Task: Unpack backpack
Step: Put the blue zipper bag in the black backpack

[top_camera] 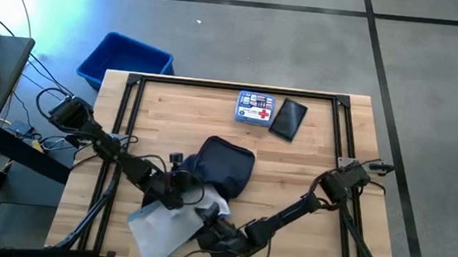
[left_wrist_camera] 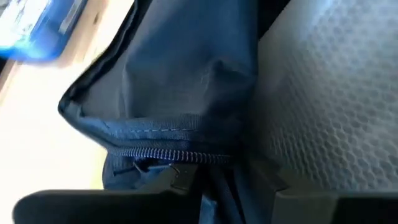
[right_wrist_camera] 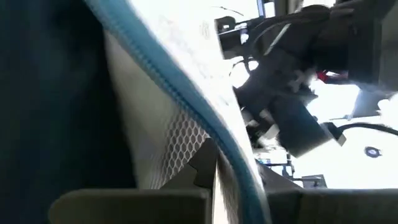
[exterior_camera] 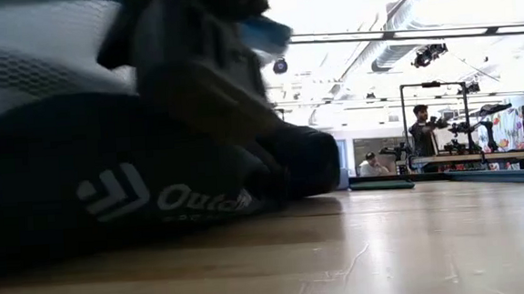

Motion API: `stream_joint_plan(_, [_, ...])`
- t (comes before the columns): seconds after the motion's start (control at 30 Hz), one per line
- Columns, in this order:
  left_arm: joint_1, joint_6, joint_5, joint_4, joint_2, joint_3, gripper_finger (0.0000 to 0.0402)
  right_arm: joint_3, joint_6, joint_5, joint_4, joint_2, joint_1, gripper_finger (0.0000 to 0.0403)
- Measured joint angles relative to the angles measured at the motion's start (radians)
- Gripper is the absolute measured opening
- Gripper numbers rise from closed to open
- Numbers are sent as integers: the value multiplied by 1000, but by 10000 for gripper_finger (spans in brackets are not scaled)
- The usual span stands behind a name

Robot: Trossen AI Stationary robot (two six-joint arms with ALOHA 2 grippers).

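Backpack [top_camera: 224,168] at the lower centre of the wooden table [top_camera: 309,165], both grippers at its lower edge.
The dark backpack lies with a pale mesh pouch [top_camera: 162,222] spilling toward the lower left of the high view. The left gripper [top_camera: 180,192] sits at the backpack's zipper [left_wrist_camera: 168,154], its jaws pinching the backpack. The right gripper [top_camera: 214,227] has its jaws pressed together on the pale mesh pouch. A blue first-aid box [top_camera: 255,108] and a black tablet [top_camera: 288,119] lie at upper centre, a blue bin [top_camera: 124,59] off the table's upper-left corner.
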Motion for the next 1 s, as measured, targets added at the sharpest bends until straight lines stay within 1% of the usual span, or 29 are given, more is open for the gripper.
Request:
stream_joint_plan(0.1, [5,53,37,82,0,0,58,0,-49,-22,52,0,-17,0])
stream_joint_plan(0.2, [1,95,70,143,0,0,58,0,-51,-90,23,0,-37,0])
stream_joint_plan(0.3, [-14,138,78,200,0,-2,58,4,25,-189,-54,-1,-58,0])
stream_joint_plan(0.47, [-46,191,134,263,0,0,58,-2,103,-208,-202,35,-115,0])
stream_joint_plan(0.57, [-52,200,129,276,0,0,58,0,165,-223,-235,40,-138,0])
stream_joint_plan(0.73, [-62,203,101,258,-19,0,58,0,221,-226,-293,42,-157,0])
stream_joint_plan(0.87, [-78,144,40,117,-98,67,58,2,272,-259,-375,41,-156,0])
stream_joint_plan(0.93, [-95,117,16,50,-128,94,58,3,302,-256,-442,39,-151,0])
stream_joint_plan(1.0, [-113,97,-28,6,-148,105,58,4,339,-253,-493,37,-140,0])
